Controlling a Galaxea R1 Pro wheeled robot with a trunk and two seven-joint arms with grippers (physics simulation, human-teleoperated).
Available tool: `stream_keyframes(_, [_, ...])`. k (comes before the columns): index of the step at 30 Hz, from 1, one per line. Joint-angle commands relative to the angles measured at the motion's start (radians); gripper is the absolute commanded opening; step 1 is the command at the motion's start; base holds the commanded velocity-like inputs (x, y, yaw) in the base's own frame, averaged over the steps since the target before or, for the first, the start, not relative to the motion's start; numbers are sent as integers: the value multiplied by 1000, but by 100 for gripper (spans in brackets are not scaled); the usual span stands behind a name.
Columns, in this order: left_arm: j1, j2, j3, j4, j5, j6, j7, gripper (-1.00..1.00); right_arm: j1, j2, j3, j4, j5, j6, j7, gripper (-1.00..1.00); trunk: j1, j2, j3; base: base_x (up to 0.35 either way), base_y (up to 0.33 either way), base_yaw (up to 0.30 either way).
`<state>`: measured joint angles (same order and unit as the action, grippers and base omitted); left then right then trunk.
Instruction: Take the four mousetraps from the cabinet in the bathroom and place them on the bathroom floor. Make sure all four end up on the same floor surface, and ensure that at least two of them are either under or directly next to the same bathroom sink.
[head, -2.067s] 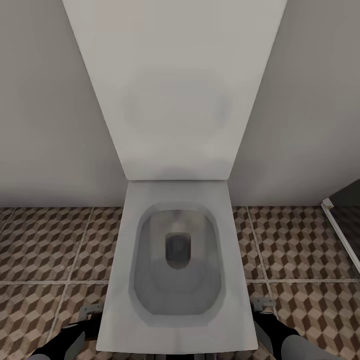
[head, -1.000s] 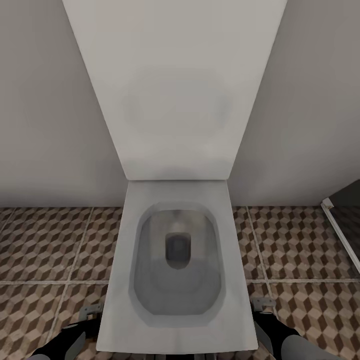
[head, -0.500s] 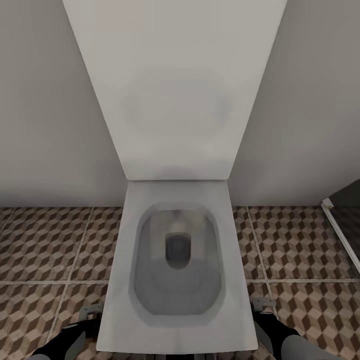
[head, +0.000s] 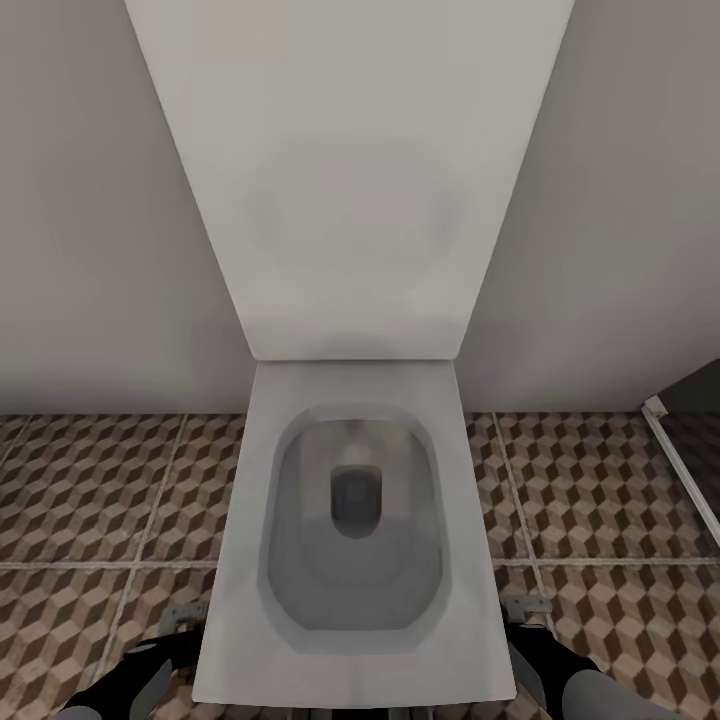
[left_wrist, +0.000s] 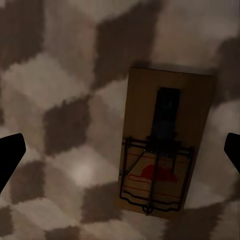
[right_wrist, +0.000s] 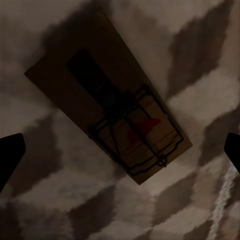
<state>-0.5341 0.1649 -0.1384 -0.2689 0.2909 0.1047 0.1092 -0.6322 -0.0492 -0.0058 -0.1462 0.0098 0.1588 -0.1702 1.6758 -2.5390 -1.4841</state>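
Observation:
In the left wrist view a mousetrap (left_wrist: 167, 145), a flat wooden slab with a dark wire spring and a red mark, lies on the cube-patterned bathroom floor (left_wrist: 65, 125). My left gripper (left_wrist: 120, 155) hangs above it, open, its dark fingertips (left_wrist: 10, 152) far apart. Another mousetrap (right_wrist: 107, 95) lies on the floor in the right wrist view, under my right gripper (right_wrist: 120, 155), which is open too. In the head view both grippers (head: 180, 618) (head: 525, 607) sit low on either side of a toilet. The cabinet and the sink are out of view.
A white toilet (head: 355, 530) with its lid raised stands straight ahead against a pale wall (head: 90, 250). Patterned floor tiles (head: 100, 490) spread to both sides of it. A dark panel with a white frame edge (head: 680, 450) stands at the right.
In the head view my left arm has shifted slightly at the lower left corner. The toilet, the floor and the right arm look the same.

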Motion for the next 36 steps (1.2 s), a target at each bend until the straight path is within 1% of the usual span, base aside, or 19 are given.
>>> stream_keyframes(1, [0, 1, -9, -3, 10, 5, 6, 100, 0, 0, 0, -2, 1, 6, -2, 100, 0, 0, -1, 0, 0, 0])
stream_keyframes(36, [0, 1, -7, -9, 10, 9, 10, 100, 0, 0, 0, -2, 1, 1, -3, 100, 0, 0, -1, -6, 0, 0])
